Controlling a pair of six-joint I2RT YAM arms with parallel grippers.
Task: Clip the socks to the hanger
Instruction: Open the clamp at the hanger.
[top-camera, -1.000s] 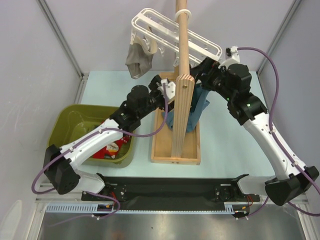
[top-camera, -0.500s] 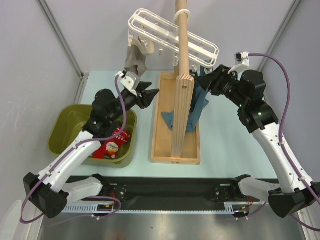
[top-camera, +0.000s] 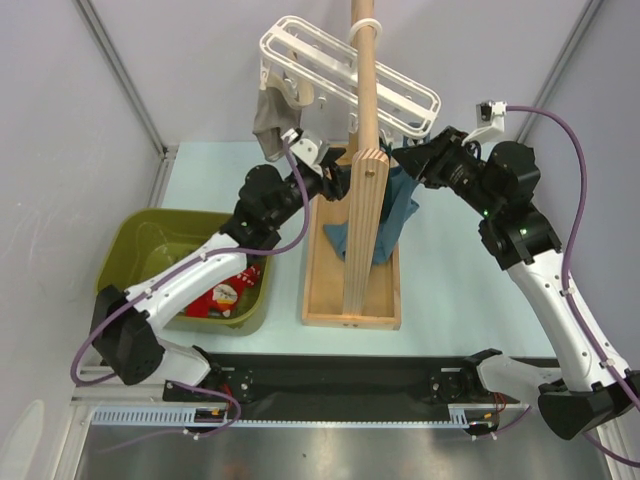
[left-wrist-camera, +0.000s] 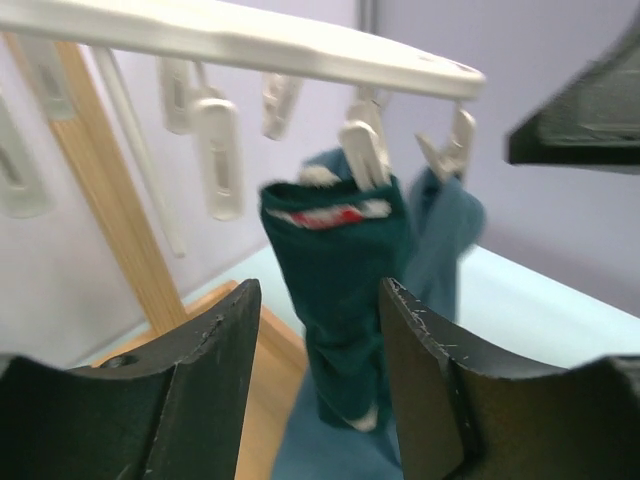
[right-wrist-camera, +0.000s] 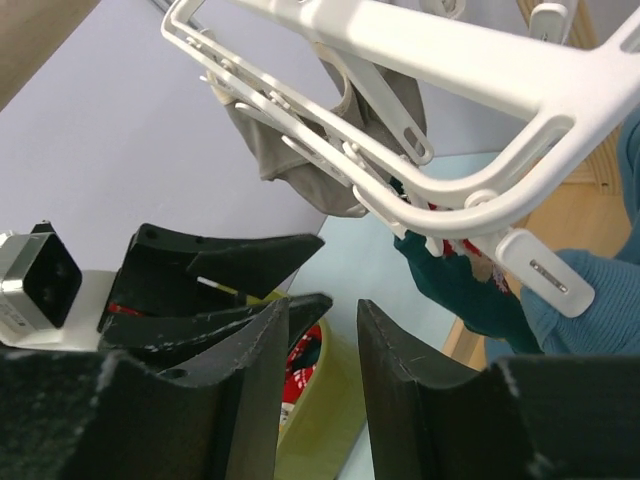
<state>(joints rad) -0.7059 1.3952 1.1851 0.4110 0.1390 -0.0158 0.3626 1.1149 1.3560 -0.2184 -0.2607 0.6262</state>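
Left pincer (left-wrist-camera: 315, 300): fingers apart with nothing between them. I hold it high beside the pole (top-camera: 365, 120), under the hanger (top-camera: 330, 60).
Right pincer (right-wrist-camera: 338, 310): fingers apart by a narrow gap, empty, at 1 o'clock on the overhead view and pointing at the hanger's right end.
Teal sock (left-wrist-camera: 335, 250): straight ahead of the left pincer. It hangs by its cuff from a peg (left-wrist-camera: 365, 150) and I am not touching it.
Hanger: hooked on the pole at 12 o'clock, tilted. A grey-beige sock (top-camera: 270, 125) hangs at its left end and a blue garment (top-camera: 400, 215) hangs low at 3 o'clock of the pole.
Red socks (top-camera: 225, 295): in the green bin (top-camera: 140, 250) at 8 o'clock on the surface (top-camera: 450, 290), waiting.
Handling: I judge the socks light, limp and easily bunched. They will fold over a finger.
Where to hold: I would pinch near the cuff, leaving an edge free for the peg.
Hanger's feel: light plastic that probably swings when pushed, so one pincer should steady it.
Risk: brushing the teal sock could tug it off its peg.
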